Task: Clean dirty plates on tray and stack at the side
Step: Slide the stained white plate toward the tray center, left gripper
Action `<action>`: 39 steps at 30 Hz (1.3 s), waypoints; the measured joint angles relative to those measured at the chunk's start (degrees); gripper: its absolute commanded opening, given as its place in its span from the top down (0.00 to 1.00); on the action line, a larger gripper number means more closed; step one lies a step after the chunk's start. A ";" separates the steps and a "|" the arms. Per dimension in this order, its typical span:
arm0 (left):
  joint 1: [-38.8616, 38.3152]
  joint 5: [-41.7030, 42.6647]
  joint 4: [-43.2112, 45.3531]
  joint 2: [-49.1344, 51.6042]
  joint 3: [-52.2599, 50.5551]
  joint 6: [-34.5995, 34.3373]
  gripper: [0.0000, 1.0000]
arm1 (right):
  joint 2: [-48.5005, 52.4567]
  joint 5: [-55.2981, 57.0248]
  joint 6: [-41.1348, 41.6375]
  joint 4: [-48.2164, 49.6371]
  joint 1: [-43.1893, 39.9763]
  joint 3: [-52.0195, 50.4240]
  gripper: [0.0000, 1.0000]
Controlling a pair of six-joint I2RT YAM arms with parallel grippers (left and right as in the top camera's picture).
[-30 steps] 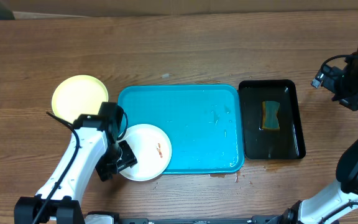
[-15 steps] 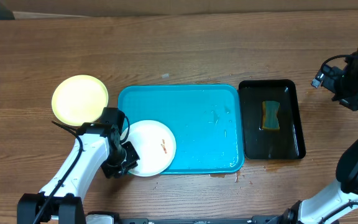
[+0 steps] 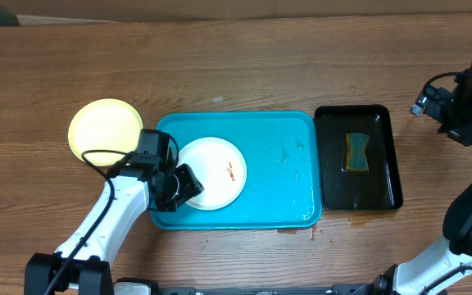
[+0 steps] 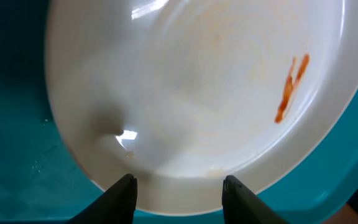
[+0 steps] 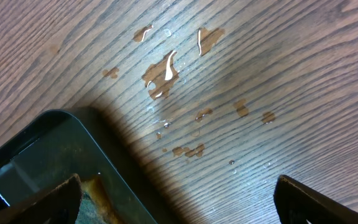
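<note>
A white plate (image 3: pixel 211 172) with an orange-brown smear (image 3: pixel 229 172) lies flat in the left part of the turquoise tray (image 3: pixel 277 164). My left gripper (image 3: pixel 188 185) sits at the plate's near-left rim. In the left wrist view the plate (image 4: pixel 197 93) fills the frame, its smear (image 4: pixel 289 87) at the right. My left gripper (image 4: pixel 180 186) is open, with both dark fingertips (image 4: pixel 126 190) resting against the plate's near rim. A pale yellow plate (image 3: pixel 103 129) lies on the table left of the tray. My right gripper (image 5: pixel 179 205) is wide open over the bare table.
A black tray (image 3: pixel 357 111) holding a sponge (image 3: pixel 356 152) stands right of the turquoise tray; its corner (image 5: pixel 36 155) shows in the right wrist view. Brownish water drops (image 5: pixel 166 68) dot the wood there. A small spill (image 3: pixel 293 231) lies by the tray's front edge.
The white plate has moved up and to the right, from overhanging the tray's front-left corner to lying fully inside it. My left gripper followed it. The right arm has not moved.
</note>
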 measured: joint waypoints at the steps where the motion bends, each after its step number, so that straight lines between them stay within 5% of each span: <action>1: -0.24 0.15 -1.33 0.00 0.74 0.59 0.51 | 0.00 0.00 -0.02 0.00 0.00 0.00 0.00; 10: -0.26 -10.19 -16.09 -0.02 16.46 6.54 0.58 | 0.00 0.00 -0.02 -0.02 0.00 0.00 0.00; 19: -0.26 -18.56 -14.75 6.03 17.35 8.74 0.56 | 0.00 0.00 -0.04 0.02 0.00 0.00 0.00; 29: -0.26 -16.20 -9.75 18.14 17.35 13.35 0.50 | 0.00 0.02 0.00 0.02 0.00 0.00 0.00; 39: -0.26 -1.88 -3.15 18.43 17.35 19.26 0.49 | 0.00 0.02 0.00 0.02 0.00 0.00 0.00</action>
